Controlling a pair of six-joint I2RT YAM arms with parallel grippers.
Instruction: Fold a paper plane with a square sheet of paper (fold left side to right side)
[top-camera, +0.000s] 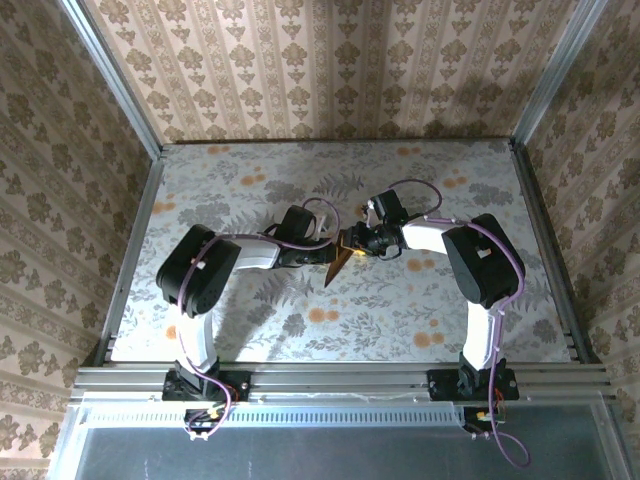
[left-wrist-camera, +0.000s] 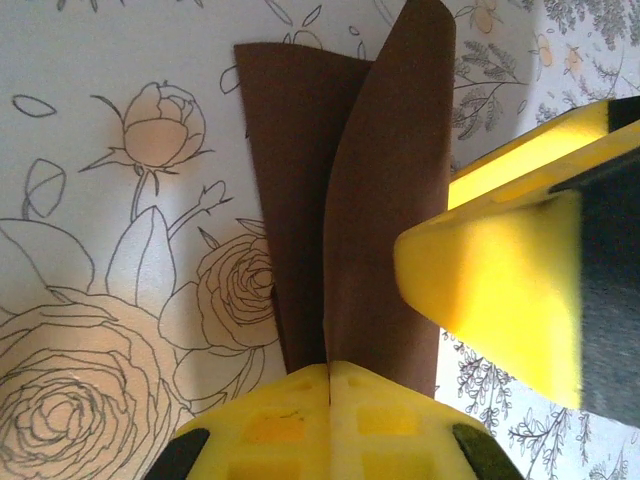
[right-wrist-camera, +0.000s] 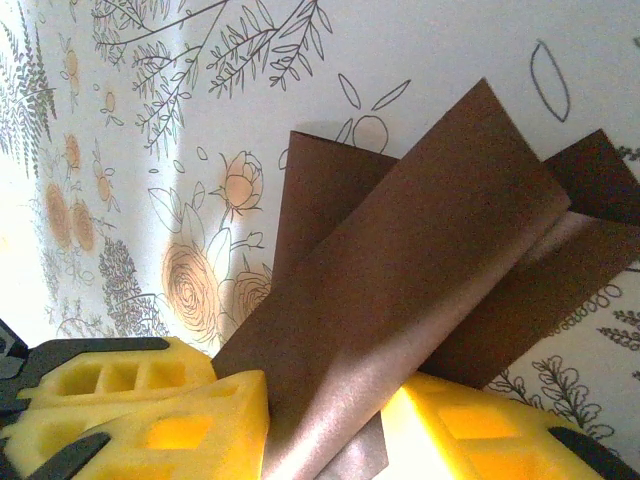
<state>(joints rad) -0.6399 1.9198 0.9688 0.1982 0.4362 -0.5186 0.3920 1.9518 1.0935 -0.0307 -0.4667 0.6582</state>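
the square sheet of paper (top-camera: 338, 263), partly folded with one flap standing up, lay near the middle of the flower-printed table (top-camera: 250, 330). the left gripper (left-wrist-camera: 330, 378) was clamped tight on its near end. the right gripper (right-wrist-camera: 330, 425) stood part-open with the raised flap between its fingers.

From high behind the near edge we look down over the whole table (top-camera: 400, 310). Our two wrist cameras sit very close, both sharing the folded brown paper sheet (left-wrist-camera: 390, 200) mid-table.
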